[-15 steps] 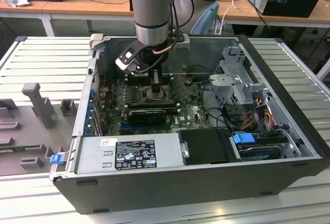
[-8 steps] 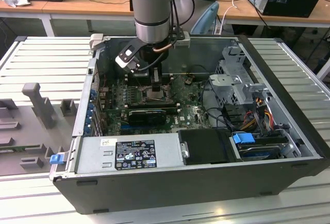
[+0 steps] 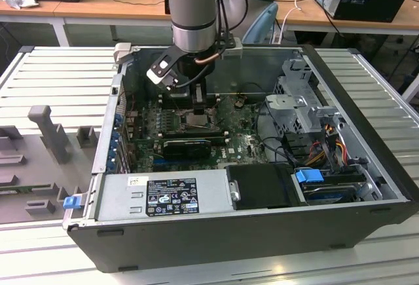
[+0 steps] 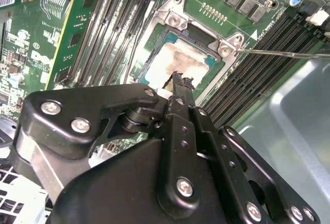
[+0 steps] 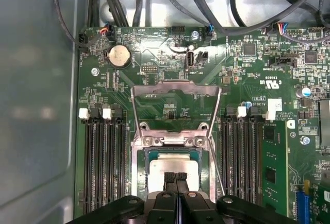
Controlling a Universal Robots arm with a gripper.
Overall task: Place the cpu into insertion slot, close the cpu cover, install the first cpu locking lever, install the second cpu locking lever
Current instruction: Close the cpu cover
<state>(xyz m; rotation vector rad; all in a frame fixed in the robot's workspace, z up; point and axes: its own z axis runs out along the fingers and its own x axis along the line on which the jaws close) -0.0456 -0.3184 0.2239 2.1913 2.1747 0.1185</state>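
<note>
On motherboard (image 5: 247, 74), insertion slot (image 5: 139, 175) holds cpu (image 5: 172, 165), cpu cover (image 5: 175, 84) raised.

Ribbed grey table (image 3: 59, 69), open computer case (image 3: 229, 239) lying on it, grey blocks (image 3: 46, 128) at the exterior view's left

The silver-and-blue jointed robot arm (image 3: 193, 10) is reaching straight down, its black two-finger gripper (image 3: 198, 107) pressed closed.
In both wrist views the gripper's black ribbed fingertips (image 5: 169, 178) (image 4: 178, 83) are meeting flush, leaving no gap, while the black screw-studded links behind them are folding inward. In the exterior view the wrist is hanging vertical, with the tool pointing downward.
</note>
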